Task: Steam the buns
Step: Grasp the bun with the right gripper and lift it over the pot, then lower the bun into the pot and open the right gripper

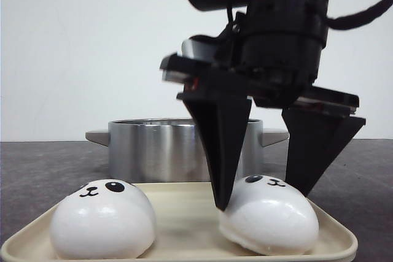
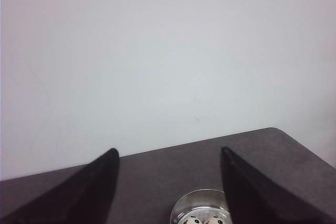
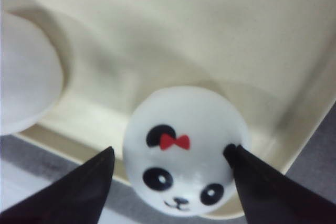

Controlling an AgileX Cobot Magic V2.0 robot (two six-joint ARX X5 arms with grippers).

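Note:
Two glossy white panda buns lie on a cream tray. The left bun also shows in the right wrist view. The right bun, with a red bow, sits between the open fingers of my right gripper. One fingertip touches its ear; the other stands a little apart. A steel pot stands behind the tray. In the left wrist view the pot holds two more buns. My left gripper is open and empty, high above the table.
The dark table ends at a plain white wall. The pot has side handles. The right arm's black body hangs above the tray. The tray's rim lies close to the right bun.

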